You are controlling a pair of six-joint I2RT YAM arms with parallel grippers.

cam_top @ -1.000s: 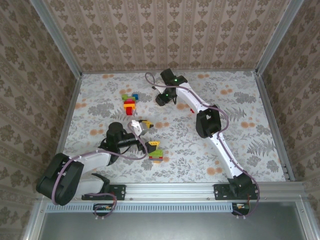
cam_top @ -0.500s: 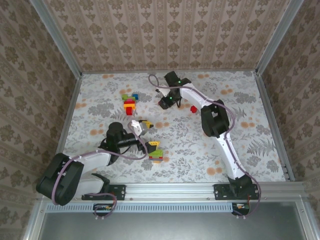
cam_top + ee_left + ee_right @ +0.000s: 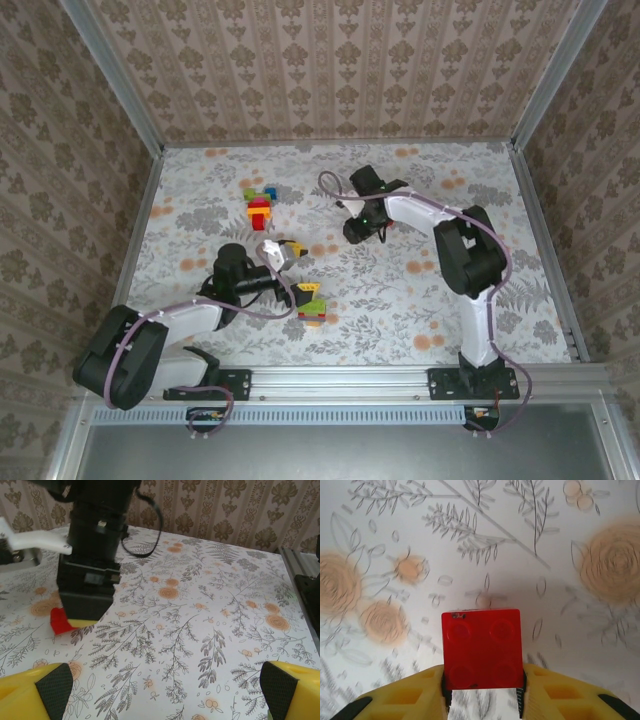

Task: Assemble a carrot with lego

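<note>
**Right gripper takes up a red brick**

We see a red brick (image 3: 481,649), square and glossy with four round studs on top, pinched by its two opposite sides between the yellow fingers of the right gripper (image 3: 482,692). From the right wrist, the brick stands square to the camera, its far edge casting a soft shadow on the floral table (image 3: 400,300). From the left wrist, a corner of the brick pokes out beneath the black gripper body, low against the tabletop; we cannot tell whether it has left the surface. Seen from above, this takes place right of the table's middle, in its far half.

The left gripper (image 3: 162,695) lies spread wide with nothing between its dark pads (image 3: 54,687), left of the middle of the table.

A far heap of bricks (image 3: 260,203), in green, red, yellow, orange and magenta, sits toward the back left. A near heap of bricks (image 3: 311,305), in yellow, green, red and orange, lies just beside the left gripper.

Half a second ago the brick was already held in the right gripper. That gripper has since carried it to the right and toward the front, the arm's elbow folding tighter. The left arm and both heaps have stayed put.
</note>
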